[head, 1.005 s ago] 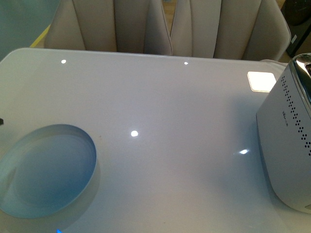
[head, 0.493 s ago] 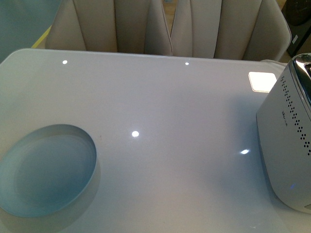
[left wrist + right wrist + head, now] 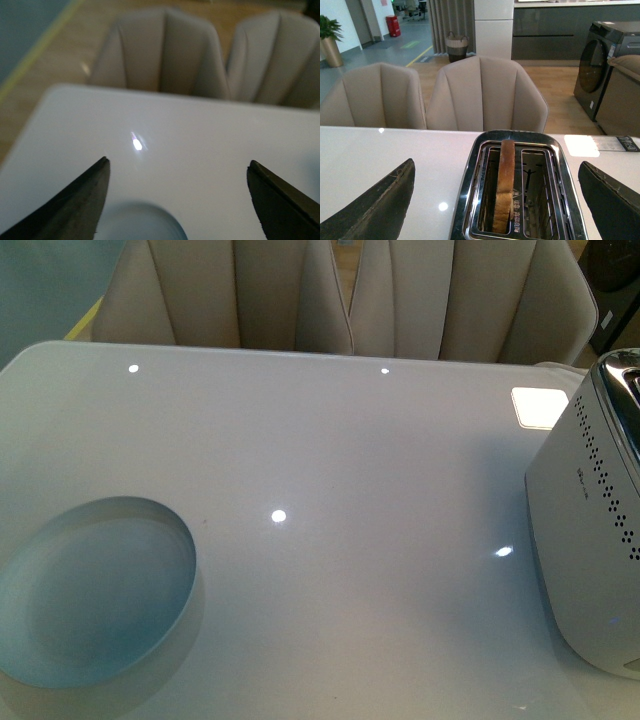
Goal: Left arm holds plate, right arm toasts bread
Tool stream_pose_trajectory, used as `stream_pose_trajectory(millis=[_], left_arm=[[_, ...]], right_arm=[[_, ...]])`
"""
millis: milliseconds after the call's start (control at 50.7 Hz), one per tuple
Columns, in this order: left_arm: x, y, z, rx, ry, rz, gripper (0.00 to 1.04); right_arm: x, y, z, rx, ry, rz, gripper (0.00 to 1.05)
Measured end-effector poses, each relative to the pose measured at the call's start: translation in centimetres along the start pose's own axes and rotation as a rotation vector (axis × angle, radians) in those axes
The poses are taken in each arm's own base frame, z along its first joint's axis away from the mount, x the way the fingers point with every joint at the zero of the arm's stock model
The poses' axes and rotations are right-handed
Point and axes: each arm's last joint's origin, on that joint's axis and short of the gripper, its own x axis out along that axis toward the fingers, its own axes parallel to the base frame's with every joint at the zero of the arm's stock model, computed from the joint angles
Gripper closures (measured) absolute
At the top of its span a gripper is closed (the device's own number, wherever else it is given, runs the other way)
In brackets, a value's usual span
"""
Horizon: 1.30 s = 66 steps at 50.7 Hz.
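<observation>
Right wrist view puts the bread on edge in the toaster slot, between my spread-apart right end effector.

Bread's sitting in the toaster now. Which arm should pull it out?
Right. Its open gripper is held above and back from the toaster, with the bread upright in one slot between its fingers. The left gripper, also open, is over the plate.

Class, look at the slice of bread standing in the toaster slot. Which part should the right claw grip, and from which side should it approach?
Grip the top crust of the bread, coming straight down from above. The slice stands on edge in one slot of the toaster, so only its upper edge seems reachable. The right claw is open, held above and back from it; its fingers would probably close on the slice's broad faces.
</observation>
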Motion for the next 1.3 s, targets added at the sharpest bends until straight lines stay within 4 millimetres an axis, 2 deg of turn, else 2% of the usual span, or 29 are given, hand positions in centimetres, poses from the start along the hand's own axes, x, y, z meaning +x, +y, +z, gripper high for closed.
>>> stream_pose_trajectory(millis=[99, 138, 335, 453, 946, 1301], left_arm=[[-1.0, 0.8, -1.5, 0.018, -0.214, 0.055, 0.42], [-1.8, 1.1, -1.9, 0.022, -0.291, 0.055, 0.52], [-3.7, 2.1, -5.0, 0.040, -0.296, 0.053, 1.01], [-4.8, 3.3, -6.2, 0.041, -0.301, 0.068, 1.02], [-6.9, 3.3, -9.3, 0.043, -0.314, 0.058, 1.02], [-8.1, 3.2, -9.6, 0.043, -0.319, 0.059, 1.02]], right_arm=[[0.0, 0.0, 0.0, 0.000, 0.000, 0.000, 0.09], [0.0, 0.0, 0.0, 0.000, 0.000, 0.000, 0.09], [0.0, 0.0, 0.0, 0.000, 0.000, 0.000, 0.09], [0.0, 0.0, 0.0, 0.000, 0.000, 0.000, 0.09], [0.0, 0.0, 0.0, 0.000, 0.000, 0.000, 0.09], [0.0, 0.0, 0.0, 0.000, 0.000, 0.000, 0.09]])
